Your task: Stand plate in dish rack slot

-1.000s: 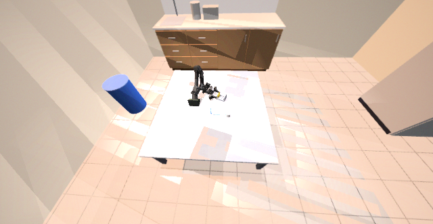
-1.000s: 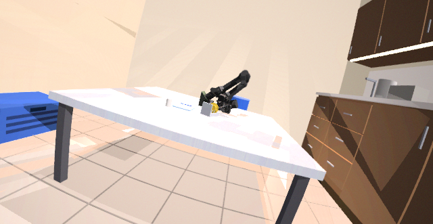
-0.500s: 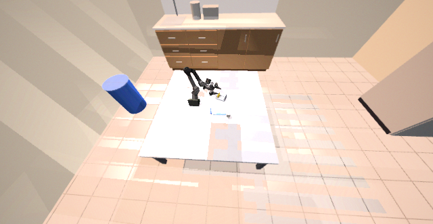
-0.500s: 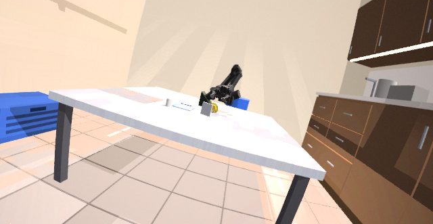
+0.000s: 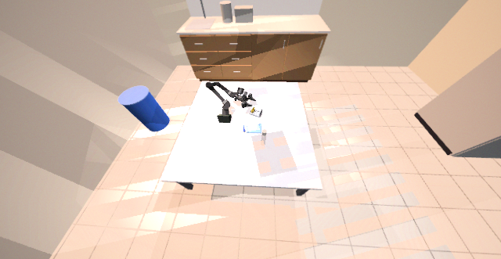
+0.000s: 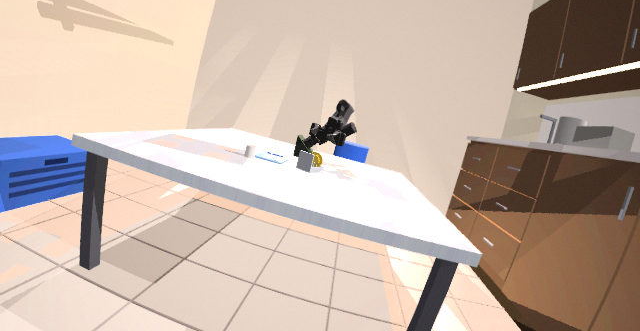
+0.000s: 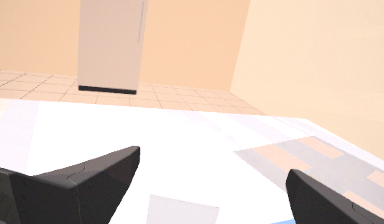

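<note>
White table [image 6: 350, 206] in the foreground. On it, nearest, the pale dish rack [image 6: 305, 161] with the yellow plate [image 6: 317, 159] standing upright in it. To their left lie a flat blue item [image 6: 271, 157] and a small white cup [image 6: 250, 150]. Above and just behind the rack hangs the black gripper [image 6: 345, 130], its fingers spread wide apart and holding nothing. Beyond the table: a blue bin [image 6: 351, 151], then the bare wall.

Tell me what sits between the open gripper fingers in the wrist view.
Nothing is held: between the fingers of the gripper shows only white table and the top of a pale grey panel at the lower edge.
</note>
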Controlling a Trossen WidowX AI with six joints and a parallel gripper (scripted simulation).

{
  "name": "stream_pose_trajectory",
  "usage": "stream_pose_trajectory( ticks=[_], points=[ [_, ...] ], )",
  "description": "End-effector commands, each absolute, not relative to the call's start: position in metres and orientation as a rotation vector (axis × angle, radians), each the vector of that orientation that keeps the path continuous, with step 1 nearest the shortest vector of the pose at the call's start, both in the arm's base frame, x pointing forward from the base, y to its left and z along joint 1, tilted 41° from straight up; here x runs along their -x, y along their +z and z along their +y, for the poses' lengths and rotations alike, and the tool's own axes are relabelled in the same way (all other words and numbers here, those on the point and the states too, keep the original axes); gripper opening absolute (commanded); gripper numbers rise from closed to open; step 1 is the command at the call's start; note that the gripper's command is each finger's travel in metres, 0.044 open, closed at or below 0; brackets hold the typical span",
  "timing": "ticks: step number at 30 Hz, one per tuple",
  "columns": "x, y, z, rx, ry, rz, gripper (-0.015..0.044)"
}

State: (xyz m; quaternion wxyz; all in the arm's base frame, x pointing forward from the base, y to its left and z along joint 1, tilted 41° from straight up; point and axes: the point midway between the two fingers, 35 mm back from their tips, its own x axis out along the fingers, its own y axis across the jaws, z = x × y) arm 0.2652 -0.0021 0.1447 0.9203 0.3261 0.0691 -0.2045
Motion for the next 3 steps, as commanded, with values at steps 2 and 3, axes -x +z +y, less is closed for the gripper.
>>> stream_pose_trajectory(
  ticks=[2, 3],
  points=[
    [-0.2735, 0.1412, -0.0108, -0.561, -0.446, 0.238, 0.04],
    [-0.2748, 0.1394, -0.0128, -0.537, -0.451, 0.261, 0.04]
  ],
)
